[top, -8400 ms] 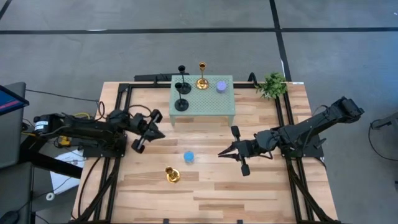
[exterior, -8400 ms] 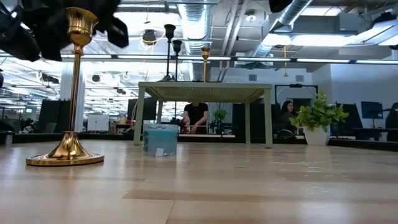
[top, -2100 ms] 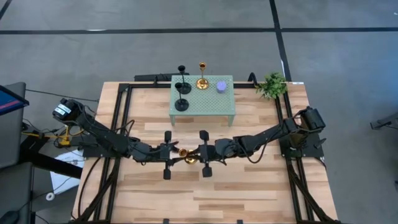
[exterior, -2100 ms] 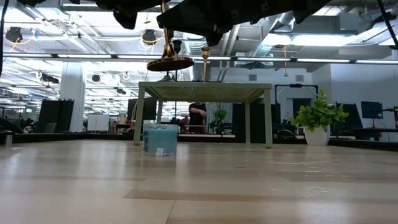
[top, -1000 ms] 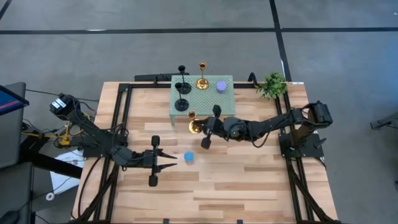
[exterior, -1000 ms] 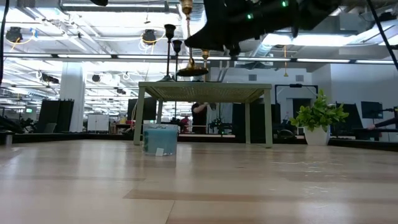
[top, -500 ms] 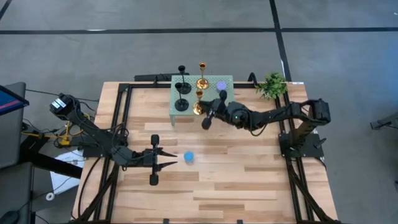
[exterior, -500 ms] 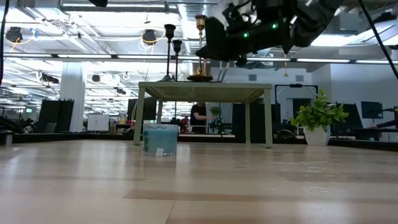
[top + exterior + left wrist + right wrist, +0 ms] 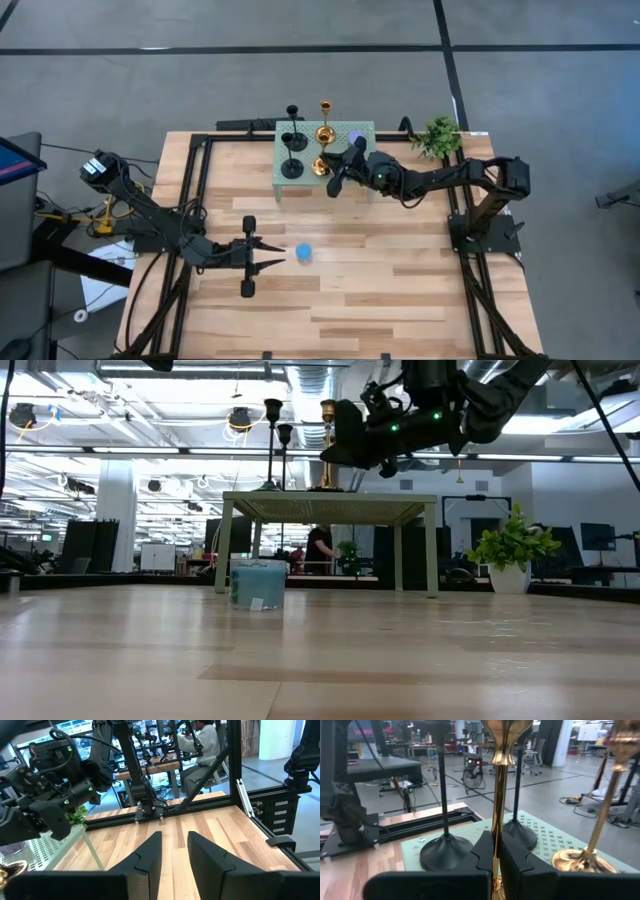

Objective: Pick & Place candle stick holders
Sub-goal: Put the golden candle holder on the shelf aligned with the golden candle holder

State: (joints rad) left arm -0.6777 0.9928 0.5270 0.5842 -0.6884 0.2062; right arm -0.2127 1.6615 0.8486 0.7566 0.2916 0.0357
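Right gripper (image 9: 333,172): over the pale green stand (image 9: 362,180), at its near middle; fingers (image 9: 512,856) clamped on the slim stem of a gold holder (image 9: 320,166).
Held gold holder: upright in the right wrist view, stem between the two dark fingers; in the low view its base sits at the stand's top surface, and whether it touches cannot be told.
Second gold holder (image 9: 325,131): stands on the stand's far edge, just beyond the held one; its base shows beside the fingers in the right wrist view.
Black holders: two, on the stand's left part, one at the far edge (image 9: 292,112), one nearer (image 9: 291,168); both upright, round bases flat on the perforated top.
Purple holder (image 9: 354,135): on the stand's far right part, partly hidden by the right arm in the high view.
Blue holder (image 9: 303,253): on the wood table (image 9: 400,300), in front of the stand, well apart from it.
Left gripper (image 9: 275,258): well above the table, just left of the blue holder, pointing toward it; fingers (image 9: 150,851) apart with nothing between them.
Plant (image 9: 437,136): at the table's far right corner, right of the stand.
Room: a seated person (image 9: 202,742) shows beyond the table in the left wrist view.
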